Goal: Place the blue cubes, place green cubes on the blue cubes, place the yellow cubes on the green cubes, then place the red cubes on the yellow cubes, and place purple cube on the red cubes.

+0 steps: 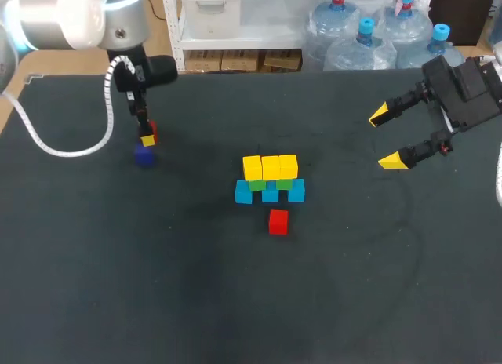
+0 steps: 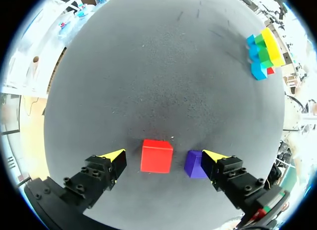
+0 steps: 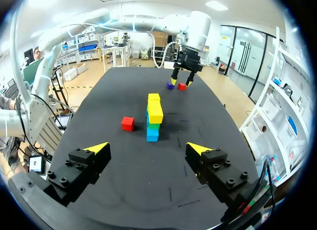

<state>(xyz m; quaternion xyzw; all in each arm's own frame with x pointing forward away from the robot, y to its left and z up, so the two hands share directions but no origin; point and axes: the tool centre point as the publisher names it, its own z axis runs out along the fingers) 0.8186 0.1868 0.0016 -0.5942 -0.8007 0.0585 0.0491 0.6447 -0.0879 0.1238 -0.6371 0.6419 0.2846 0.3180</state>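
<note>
At the far left of the dark table (image 1: 118, 285), the left arm (image 1: 70, 19) reached down from the corner, and its gripper (image 1: 146, 136) hung low over the surface. Its fingers stood open in the left wrist view (image 2: 165, 155), with a red cube (image 2: 156, 156) on the table between them and a gap on either side. A purple cube (image 2: 194, 164) sat just beside that red cube, right against the inner side of one finger (image 2: 214, 158); whether they touched could not be told. From the head view the purple cube (image 1: 144, 154) lay just below the gripper.

Near the middle stood the stack: three blue cubes (image 1: 271, 193) in a row on the table, green cubes (image 1: 256, 184) on them, and three yellow cubes (image 1: 271, 167) on top. A second red cube (image 1: 278, 222) lay alone on the table just in front of the stack, apart from it.

At the right, the right gripper (image 1: 386, 138) was held above the table, well apart from the stack, its fingers spread wide and holding nothing (image 3: 148, 148).
</note>
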